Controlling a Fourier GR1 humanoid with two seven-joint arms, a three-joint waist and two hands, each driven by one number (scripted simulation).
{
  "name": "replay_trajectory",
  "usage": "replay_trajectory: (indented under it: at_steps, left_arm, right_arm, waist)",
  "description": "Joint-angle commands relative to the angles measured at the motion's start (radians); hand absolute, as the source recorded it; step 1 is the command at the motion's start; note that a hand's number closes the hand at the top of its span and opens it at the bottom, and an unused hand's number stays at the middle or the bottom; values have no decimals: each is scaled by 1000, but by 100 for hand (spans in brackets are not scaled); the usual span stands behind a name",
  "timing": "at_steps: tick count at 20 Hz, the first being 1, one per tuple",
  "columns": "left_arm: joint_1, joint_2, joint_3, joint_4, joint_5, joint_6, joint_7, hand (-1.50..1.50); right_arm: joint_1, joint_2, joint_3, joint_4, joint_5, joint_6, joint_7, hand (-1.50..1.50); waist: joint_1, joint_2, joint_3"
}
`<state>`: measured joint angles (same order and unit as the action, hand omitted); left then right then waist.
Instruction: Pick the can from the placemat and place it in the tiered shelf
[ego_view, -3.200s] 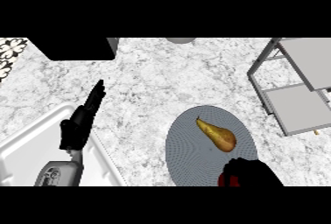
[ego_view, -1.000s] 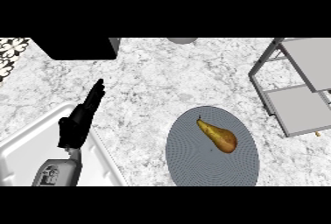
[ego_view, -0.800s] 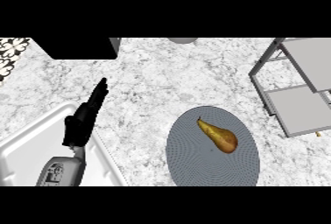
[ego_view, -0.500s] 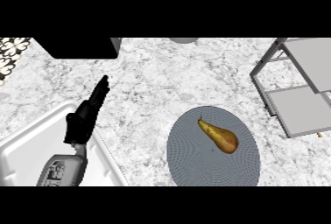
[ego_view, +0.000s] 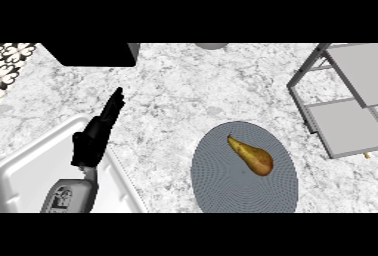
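1. One robot hand (ego_view: 94, 139) showed in the head view, the left one, at the left side over the marbled bench (ego_view: 184, 95).
2. Its black fingers (ego_view: 114, 102) were straight and close together, pointing up and slightly right, released and grasping nothing.
3. Its grey forearm (ego_view: 70, 196) came in from the lower edge, above the corner of a white tray lying on the bench at lower left.
4. The right robot hand did not show at all.
5. A round grey placemat (ego_view: 214, 185) lay on the bench at lower centre-right, well apart from the left robot hand.
6. On the placemat lay a brown-yellow pear-shaped object (ego_view: 251, 157), its narrow end pointing up and left, its wide end down and right; no can could be seen on the mat, and this pear-like thing was the only item there.
7. The tiered shelf (ego_view: 341, 95) stood at the right edge, a grey frame with pale flat tiers, its lower corner near the placemat's upper right rim but not touching it.
8. A black block (ego_view: 92, 54) sat at the top left, and a small grey rounded shape (ego_view: 212, 45) was cut off at the top centre.
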<state>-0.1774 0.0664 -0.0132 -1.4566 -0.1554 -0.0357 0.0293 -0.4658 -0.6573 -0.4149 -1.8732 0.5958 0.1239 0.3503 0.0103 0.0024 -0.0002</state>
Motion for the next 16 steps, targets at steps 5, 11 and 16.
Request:
replay_trajectory:
  at_steps: [5,11,16]
  left_arm:
    - [-6,0,10,-15,7,-3,24,0]
    - [49,-22,-30,-51,-17,8,7,0]
    - [34,-18,-13,-22,-19,13,11,0]
  right_arm:
    - [-120,51,44,223,42,-139,-78,150]
    - [-203,98,-56,404,-142,-206,-201,150]
    - [-140,124,-44,476,-164,-272,-352,150]
  waist:
    - [-2,-1,0]
    - [0,-1,0]
    - [-6,-1,0]
